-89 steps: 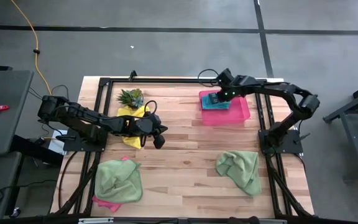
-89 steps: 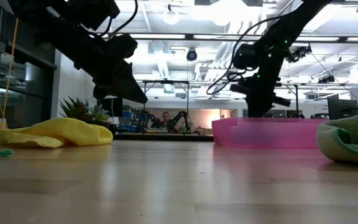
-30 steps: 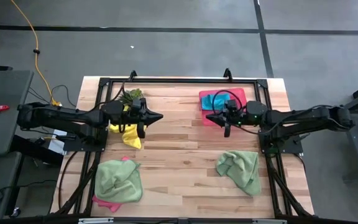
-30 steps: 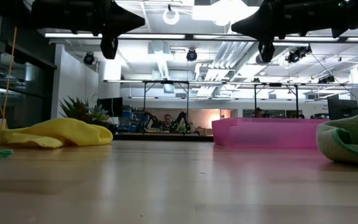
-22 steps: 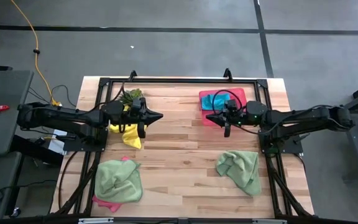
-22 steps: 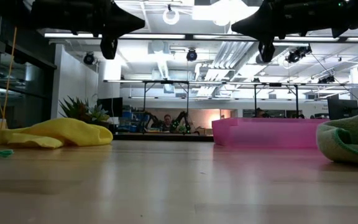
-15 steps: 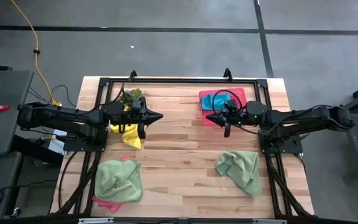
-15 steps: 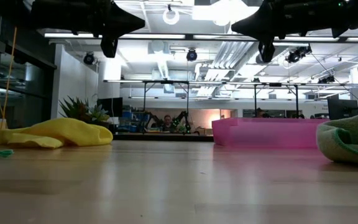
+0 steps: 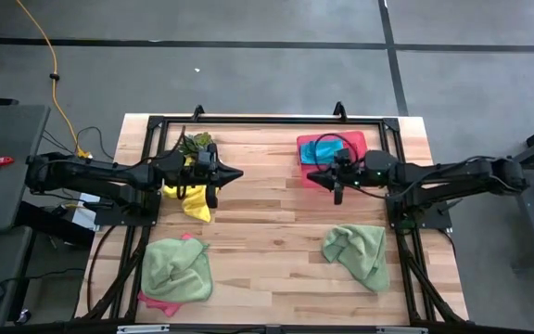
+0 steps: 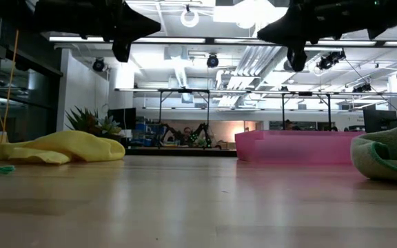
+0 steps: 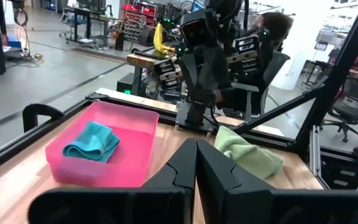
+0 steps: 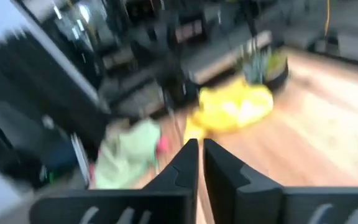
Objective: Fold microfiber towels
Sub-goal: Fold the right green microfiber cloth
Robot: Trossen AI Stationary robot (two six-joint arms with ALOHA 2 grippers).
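At the near left of the table (image 9: 276,232), a green towel (image 9: 177,270) lies crumpled on top of a pink towel (image 9: 156,301), of which only an edge and a corner peep out. At the near right, a second green towel (image 9: 358,251) lies bunched in a loose heap, well apart from the first.

Farther back, both arms stretch level above the table's middle, their tips pointing at each other across a bare strip of wood. The left gripper (image 9: 234,173) hangs beside the yellow towel (image 9: 191,192), which lies rumpled at the far left. Its fingers (image 11: 213,171) are pressed together and hold nothing. The right gripper (image 9: 311,173) hangs just off the near left corner of the pink tray (image 9: 360,167). Its fingers (image 12: 216,163) show a thin slit between them in the right wrist view, all but closed, with nothing in them.

At the far right, the tray sits on the table with the teal towel (image 9: 320,149) folded small in its far left part. At the far left, beyond the yellow towel, stands a spiky plant (image 9: 193,143), partly hidden by the left arm.
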